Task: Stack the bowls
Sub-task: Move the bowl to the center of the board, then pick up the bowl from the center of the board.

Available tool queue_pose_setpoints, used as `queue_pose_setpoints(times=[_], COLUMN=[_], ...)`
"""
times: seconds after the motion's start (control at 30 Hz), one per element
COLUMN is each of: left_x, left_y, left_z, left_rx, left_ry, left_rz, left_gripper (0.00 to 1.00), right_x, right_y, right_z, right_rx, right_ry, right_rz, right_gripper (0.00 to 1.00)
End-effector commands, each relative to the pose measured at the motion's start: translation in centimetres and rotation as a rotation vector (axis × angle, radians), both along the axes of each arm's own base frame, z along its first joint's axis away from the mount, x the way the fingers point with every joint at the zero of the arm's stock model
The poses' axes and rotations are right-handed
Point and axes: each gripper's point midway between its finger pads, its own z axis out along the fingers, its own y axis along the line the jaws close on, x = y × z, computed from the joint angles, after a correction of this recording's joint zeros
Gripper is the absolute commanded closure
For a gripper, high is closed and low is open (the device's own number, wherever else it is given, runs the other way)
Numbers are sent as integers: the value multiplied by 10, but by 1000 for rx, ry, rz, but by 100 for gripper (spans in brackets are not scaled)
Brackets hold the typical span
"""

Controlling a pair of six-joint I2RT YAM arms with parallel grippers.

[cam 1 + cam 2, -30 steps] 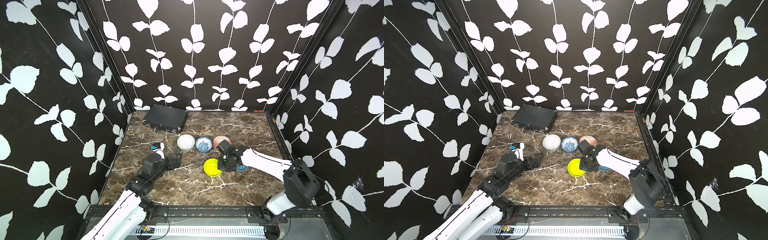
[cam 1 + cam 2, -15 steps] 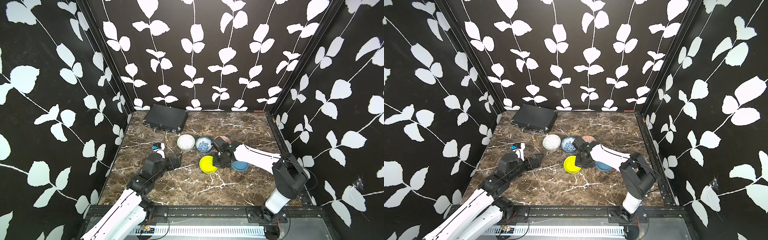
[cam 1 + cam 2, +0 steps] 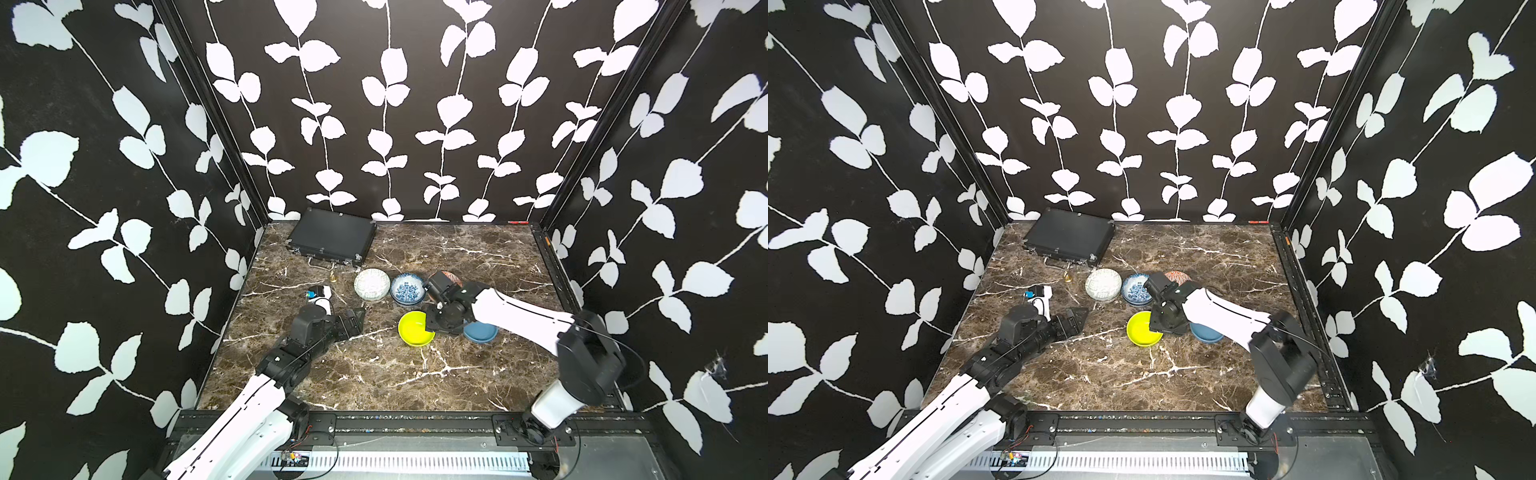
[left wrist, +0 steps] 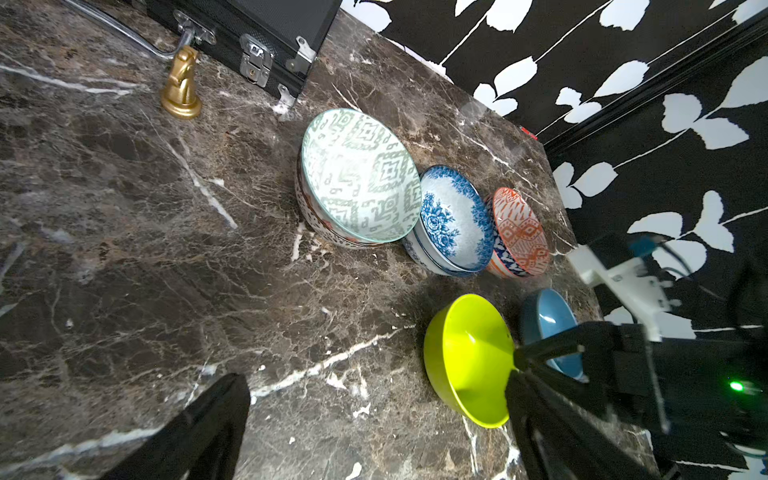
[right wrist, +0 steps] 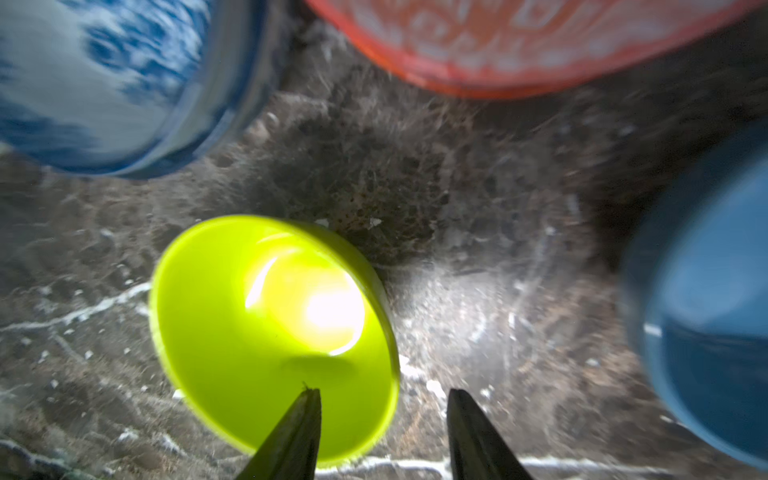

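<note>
The plain yellow bowl [image 3: 413,328] [image 3: 1142,329] [image 4: 469,357] [image 5: 257,316] rests on the marble, left of the plain blue bowl [image 3: 482,333] [image 3: 1205,333] [image 5: 706,324]. My right gripper [image 3: 432,328] [image 5: 381,392] is open and straddles the yellow bowl's rim, one finger over the inside and the other outside. Behind stand a pale patterned stack [image 3: 372,284] [image 4: 357,178], a blue-floral stack [image 3: 408,289] [image 4: 453,220] and an orange-patterned bowl [image 3: 451,275] [image 4: 519,232]. My left gripper [image 3: 357,318] [image 4: 374,399] is open and empty, left of the yellow bowl.
A flat black case [image 3: 330,241] lies at the back left. A small gold chess knight [image 3: 332,276] [image 4: 180,87] stands in front of it. The patterned walls close in the marble table [image 3: 374,374] on three sides.
My right gripper carried the yellow bowl slightly left, then opened its jaws off the rim. The left arm has not moved.
</note>
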Motion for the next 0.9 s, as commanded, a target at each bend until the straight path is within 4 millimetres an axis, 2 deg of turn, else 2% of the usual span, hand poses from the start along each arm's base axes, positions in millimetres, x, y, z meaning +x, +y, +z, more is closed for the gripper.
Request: queue_pose_setpoints(times=[0.0,0.13,0.27,0.37,0.47,0.57,0.73,0.87], left_x=[3,4,5,6,8,9,9,10], left_y=[-3,-4,-5,-7,-10,-11,-11,-12], left_z=[4,3,3,1,0,-1,-2,-2], left_rx=[-3,-2,-5,-5,-2,1,2,6], left_ry=[-13,-5,-2,7,16,25,25,30], left_rz=[-16,-16,-19,-26,-35,-41,-39,-42], left_gripper=[1,1,1,1,1,1,1,1], right_x=[-5,-14,-25,-32,-35,-34,-27,-21], right_y=[-30,-71,-116,-139,-149,-151,-152,-160], right_z=[29,32,23,15,5,-5,-17,-22], right_rx=[-43,-54,-52,-53,-45,-32,-45,-68], right_ry=[-77,-76,-56,-42,-15,6,26,35], right_rz=[-25,-87,-163,-200,-215,-221,-228,-248], right_gripper=[44,42,37,33,33,34,36,39])
